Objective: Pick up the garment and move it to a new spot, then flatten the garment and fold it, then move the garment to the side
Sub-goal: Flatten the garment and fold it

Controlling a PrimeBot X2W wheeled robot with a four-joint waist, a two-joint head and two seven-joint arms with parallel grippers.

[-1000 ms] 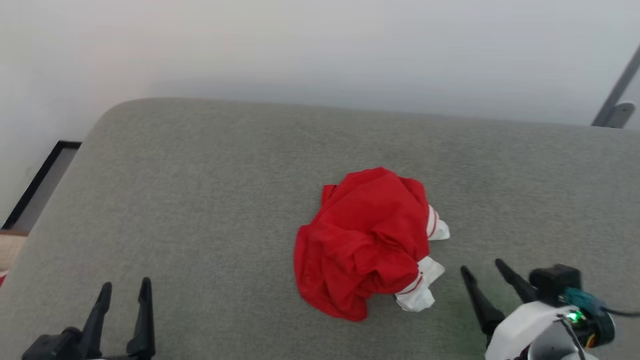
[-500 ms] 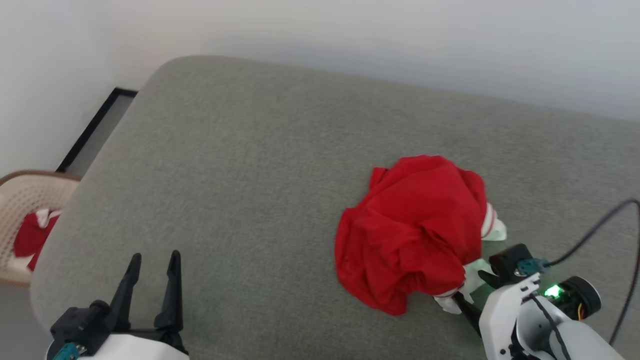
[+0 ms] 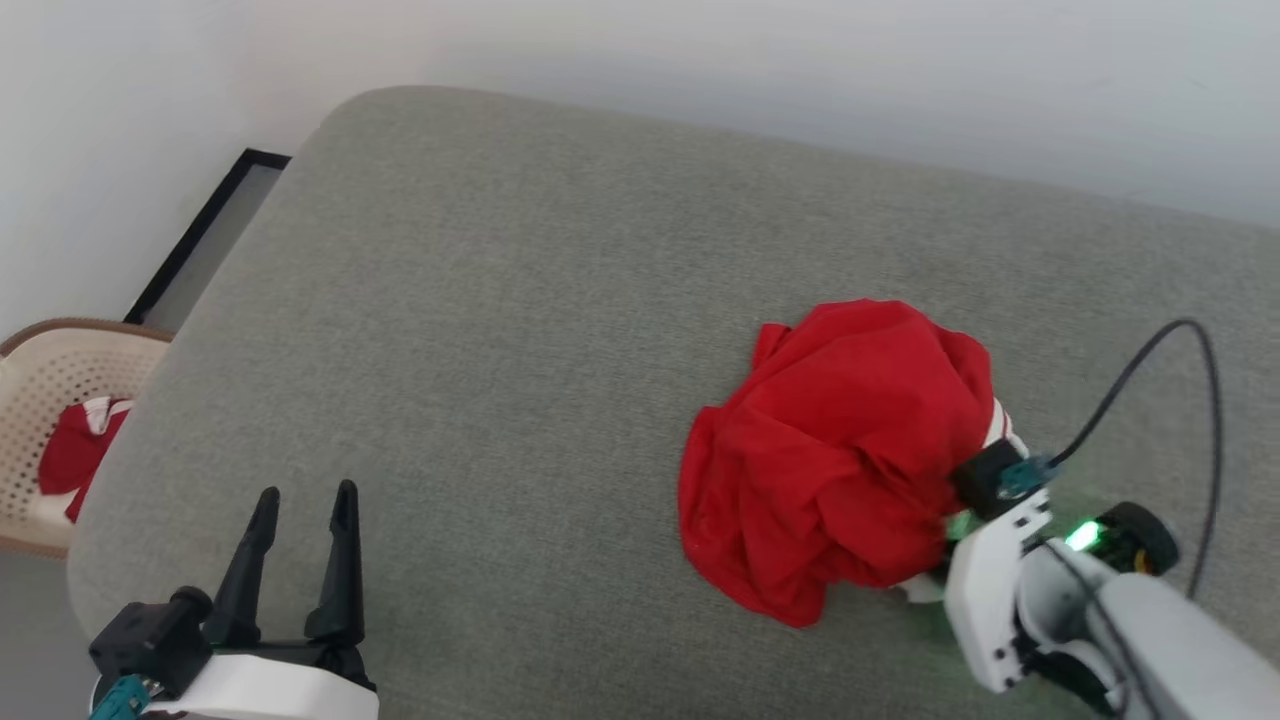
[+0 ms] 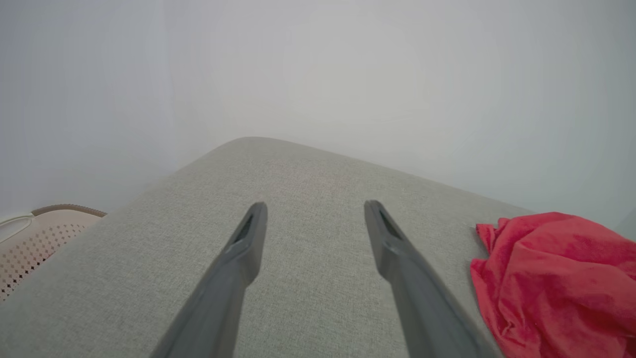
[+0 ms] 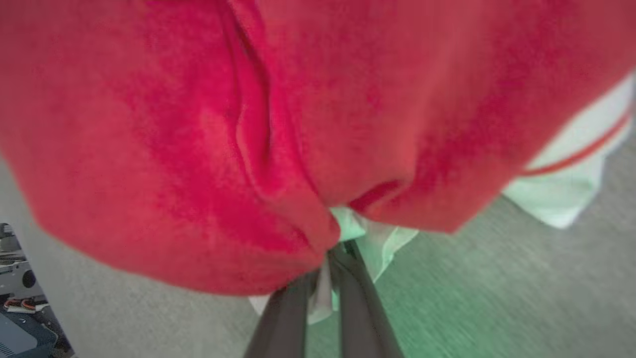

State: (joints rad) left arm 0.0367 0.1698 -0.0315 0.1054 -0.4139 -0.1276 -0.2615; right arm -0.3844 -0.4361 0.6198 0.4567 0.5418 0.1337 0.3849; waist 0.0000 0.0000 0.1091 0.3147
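Well left of garment (image 3: 850,450): left gripper (image 3: 300,495), fingers apart, idle above grey cushion (image 3: 500,300).
Garment: bunched heap lying on cushion.
Garment's right edge: right gripper (image 5: 334,254) clamped on white sleeve end (image 5: 360,233).
Lift: slow, straight up; thin pinch could slip.

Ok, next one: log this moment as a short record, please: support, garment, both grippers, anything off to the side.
support: grey upholstered surface
item: garment, red, crumpled in a heap, white sleeve end showing
right arm: right gripper shut on the garment's white fabric at its near edge
left arm: left gripper open over bare surface, apart from the garment
aside: perforated basket by the surface's left end, red and white cloth inside
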